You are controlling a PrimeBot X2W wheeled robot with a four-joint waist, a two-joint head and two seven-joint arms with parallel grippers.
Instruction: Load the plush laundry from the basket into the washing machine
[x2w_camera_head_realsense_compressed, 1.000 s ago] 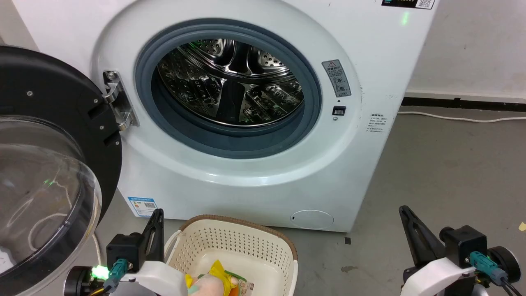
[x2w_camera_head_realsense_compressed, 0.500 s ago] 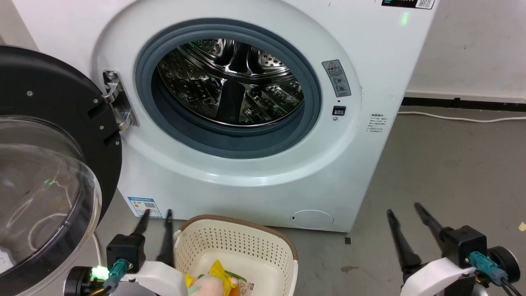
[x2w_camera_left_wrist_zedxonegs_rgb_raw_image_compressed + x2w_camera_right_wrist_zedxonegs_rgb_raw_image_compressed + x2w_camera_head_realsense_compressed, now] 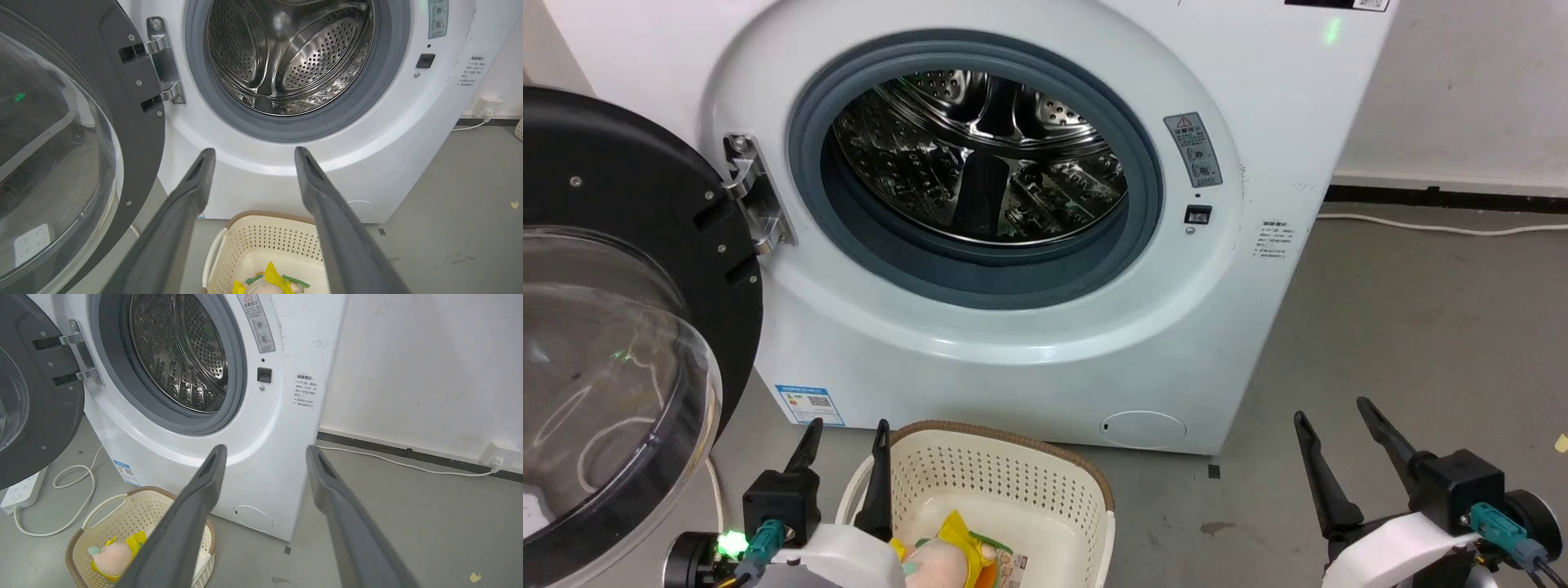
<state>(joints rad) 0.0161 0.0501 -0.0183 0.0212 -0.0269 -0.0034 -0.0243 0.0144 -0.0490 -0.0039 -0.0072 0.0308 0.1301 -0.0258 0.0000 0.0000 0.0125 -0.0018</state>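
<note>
Plush laundry (image 3: 943,563), a small peach-pink soft toy with yellow parts and green trim: lies on the bottom of the cream perforated plastic basket (image 3: 1005,490) with the brown rim, at the end nearest the robot. Basket stands on the grey floor just in front of the large white front-loading washing machine (image 3: 1045,359). Its black-rimmed clear domed door (image 3: 605,343) is swung fully open to the left and the shiny steel drum (image 3: 980,155) holds nothing.

Key relation: the toy sits below and just to the right of the left gripper (image 3: 847,426), whose inner finger overlaps the basket's left rim in the head view. The right gripper (image 3: 1331,411) is well apart from the basket, over the floor. Left arm is clearly nearer. Both sets of fingers point toward the machine, not down into the basket, so the left wrist would probably have to tip down. The toy's long axis cannot be told; the frame edge cuts it off.

Fingers: both pairs spread wide, nothing held.

Change: one second ago each pair was pressed together; they parted half a second ago, and both pairs now stand fully open. The head camera has also dipped slightly. Toy unmoved.
</note>
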